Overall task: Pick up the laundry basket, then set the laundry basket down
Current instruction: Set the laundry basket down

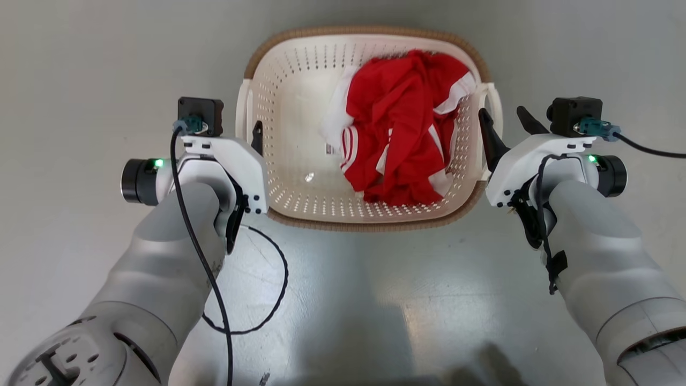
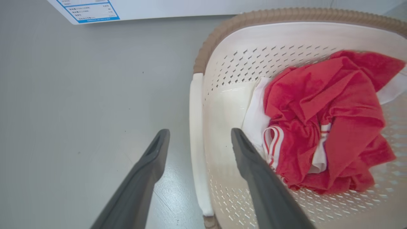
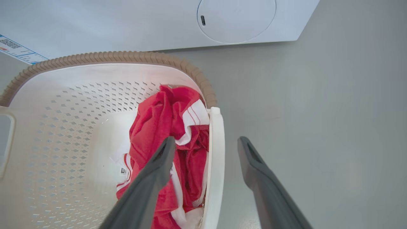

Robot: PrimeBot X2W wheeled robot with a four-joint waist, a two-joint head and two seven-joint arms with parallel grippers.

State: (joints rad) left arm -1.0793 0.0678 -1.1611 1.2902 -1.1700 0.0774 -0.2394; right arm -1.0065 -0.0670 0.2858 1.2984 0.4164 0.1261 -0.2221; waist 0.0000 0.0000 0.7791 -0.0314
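Note:
The laundry basket (image 1: 292,102), cream and perforated with a brown woven-look rim, sits on the grey floor straight ahead of me. My left gripper (image 1: 244,130) is open astride its left loop handle (image 2: 197,143), one finger inside the basket and one outside, the jaws apart from the handle. On the other side, my right gripper (image 1: 502,112) is open around the right loop handle (image 3: 216,152) in the same way, its inner finger over the clothes. The same basket (image 2: 241,57) fills the right of the left wrist view, and the basket (image 3: 79,95) the left of the right wrist view.
A crumpled red and white garment (image 1: 396,134) lies in the basket's right half. A white washer (image 3: 143,22) with a round door (image 3: 237,19) stands just beyond the basket. A thin black cable (image 1: 278,279) loops on the floor by my left arm.

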